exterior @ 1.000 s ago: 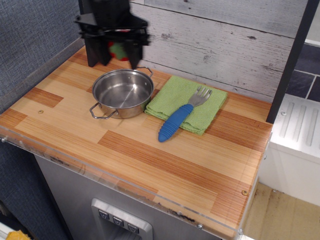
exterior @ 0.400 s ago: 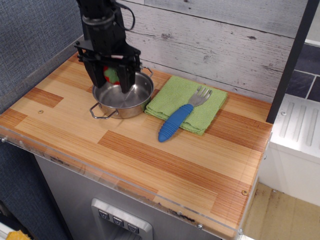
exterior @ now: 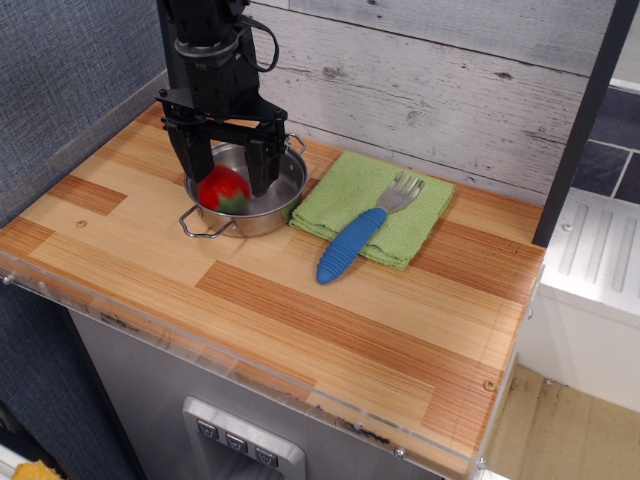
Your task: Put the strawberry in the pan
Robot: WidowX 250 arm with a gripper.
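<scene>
The strawberry (exterior: pixel 223 190), red and glossy with a green cap turned down, lies inside the pan (exterior: pixel 262 217), toward its front-left. The pan is a small shiny steel pot with wire loop handles on the wooden counter at the back left. My black gripper (exterior: pixel 228 185) hangs straight down over the pan. Its fingers (exterior: pixel 262 165) stand wide apart on either side of the strawberry, with the tips down near the rim. The jaws look open and the fruit rests in the pan.
A green cloth (exterior: pixel 400 225) lies just right of the pan with a blue-handled fork (exterior: pixel 348 247) on it. A grey plank wall (exterior: pixel 450 90) rises close behind. The counter (exterior: pixel 300 310) has a clear plastic front edge.
The gripper came down from above the back of the counter to over the pan with the strawberry. Its fingers have spread, and the strawberry now sits lower, inside the pan.
</scene>
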